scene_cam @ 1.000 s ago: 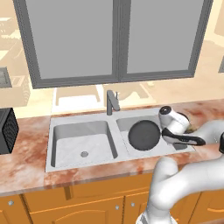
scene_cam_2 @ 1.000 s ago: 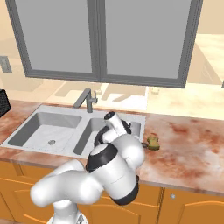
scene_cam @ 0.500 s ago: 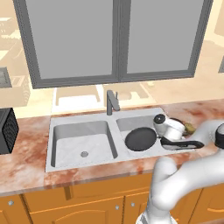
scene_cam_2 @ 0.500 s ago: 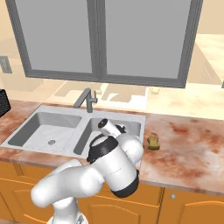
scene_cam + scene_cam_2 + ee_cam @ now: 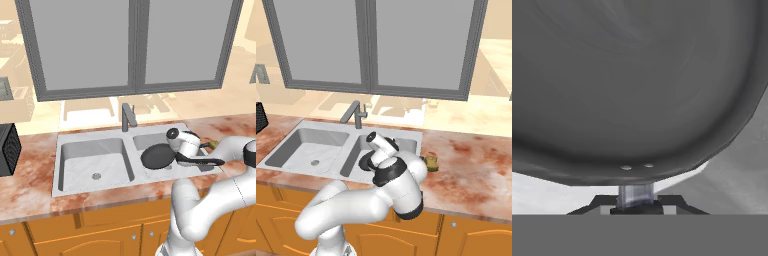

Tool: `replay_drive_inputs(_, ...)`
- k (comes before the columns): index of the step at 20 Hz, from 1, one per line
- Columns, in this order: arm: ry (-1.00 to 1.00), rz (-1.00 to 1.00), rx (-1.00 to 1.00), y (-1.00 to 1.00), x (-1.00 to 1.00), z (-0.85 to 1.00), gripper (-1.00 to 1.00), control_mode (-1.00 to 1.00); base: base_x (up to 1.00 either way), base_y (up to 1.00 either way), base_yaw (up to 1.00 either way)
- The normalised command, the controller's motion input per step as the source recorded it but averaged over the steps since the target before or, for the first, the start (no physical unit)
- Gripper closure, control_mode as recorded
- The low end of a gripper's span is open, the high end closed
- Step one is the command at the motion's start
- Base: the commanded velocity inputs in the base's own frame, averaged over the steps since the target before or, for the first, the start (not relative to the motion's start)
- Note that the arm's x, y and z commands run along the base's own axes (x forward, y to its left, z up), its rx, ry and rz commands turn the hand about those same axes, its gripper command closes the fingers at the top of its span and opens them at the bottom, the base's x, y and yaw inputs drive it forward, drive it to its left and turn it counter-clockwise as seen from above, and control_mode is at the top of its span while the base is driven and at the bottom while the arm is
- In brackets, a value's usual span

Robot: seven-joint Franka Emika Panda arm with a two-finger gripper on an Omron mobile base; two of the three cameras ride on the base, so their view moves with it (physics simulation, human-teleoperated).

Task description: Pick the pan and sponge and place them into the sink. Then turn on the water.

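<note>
Against the earlier pictures: pan [image 5: 157,156] lower and further left, still over the right bowl of the sink [image 5: 93,142]; hand dropped with it. Cameras unmoved, counter and cabinets as before.

Light-grey double-basin sink set in the reddish marbled counter [image 5: 35,175], each bowl rectangular, round drain plain in the left one. Angular grey faucet [image 5: 128,116] at the back, behind the divider between the bowls.

Round, shallow, dark-grey pan inside the outline of the right bowl, roughly level, thin black handle running right toward the wrist. Cannot tell whether resting on the bowl floor or just above it. In the hand view, wide dark curved pan body [image 5: 637,80] close up, two small pale rivets near the rim where the handle joins, light sink metal below and to the right.

Gripper [image 5: 186,159] at the pan's handle, jaws pressed together on it, pinching the pan; in the hand view, dark tips at the bottom flanking the pale handle stub.

Small yellow sponge [image 5: 430,162] with darker top on the counter just right of the sink, apart from the pan.
</note>
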Motion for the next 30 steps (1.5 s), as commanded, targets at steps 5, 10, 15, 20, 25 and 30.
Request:
replay_drive_inputs(5,0.01,0.01,-0.08,0.54,0.62,-0.20,1.00,-1.00,0.00,0.00,0.00)
replay_drive_inputs(10,0.06,0.00,-0.03,0.71,0.57,-0.44,1.00,-1.00,0.00,0.00,0.00)
replay_drive_inputs(15,0.11,0.00,0.00,0.88,0.42,-0.65,1.00,-1.00,0.00,0.00,0.00)
replay_drive_inputs(20,0.12,0.00,0.00,0.77,0.41,-0.62,-1.00,-1.00,0.00,0.00,0.00)
replay_drive_inputs(25,0.03,0.00,0.00,0.30,0.09,-0.43,-1.00,-1.00,0.00,0.00,0.00)
replay_drive_inputs(30,0.00,0.00,0.00,0.10,0.01,-0.60,-1.00,-1.00,0.00,0.00,0.00)
